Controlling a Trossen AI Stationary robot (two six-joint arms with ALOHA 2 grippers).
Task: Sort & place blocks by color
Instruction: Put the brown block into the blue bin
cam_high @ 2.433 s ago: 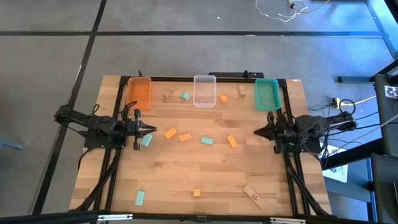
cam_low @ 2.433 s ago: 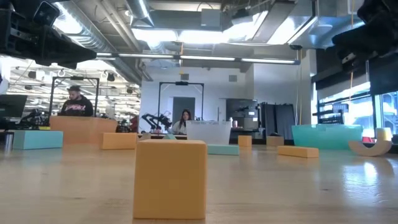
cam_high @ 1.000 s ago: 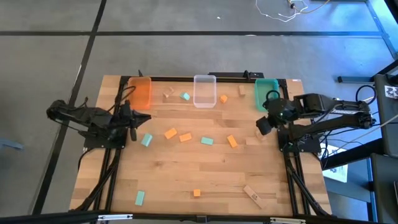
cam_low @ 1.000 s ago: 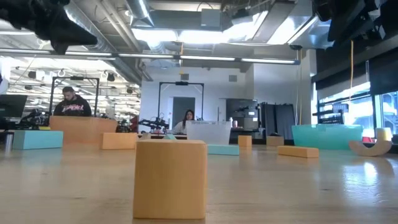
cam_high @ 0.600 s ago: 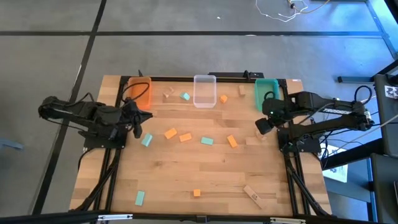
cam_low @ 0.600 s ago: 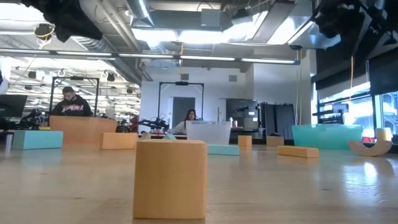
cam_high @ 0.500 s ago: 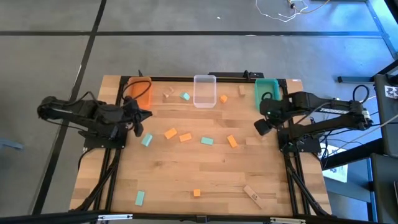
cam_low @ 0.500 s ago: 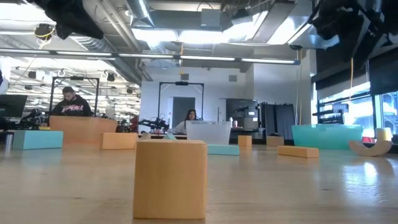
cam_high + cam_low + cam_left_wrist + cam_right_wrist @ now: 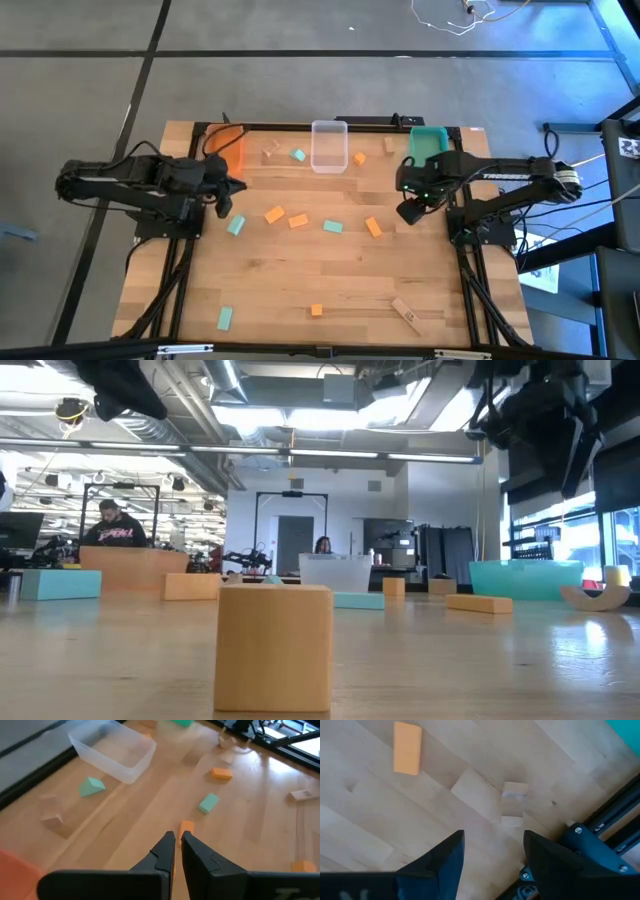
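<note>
An orange bin (image 9: 226, 150), clear bin (image 9: 329, 146) and teal bin (image 9: 428, 146) line the table's (image 9: 330, 290) far edge.

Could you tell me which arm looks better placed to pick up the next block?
Probably the right: its right gripper is open above a plain wood block, while the left gripper is shut.

I am viewing an industrial robotics lab: exposed ceiling ducts (image 9: 180, 430), workbenches, a seated person (image 9: 118, 526) working behind.
</note>
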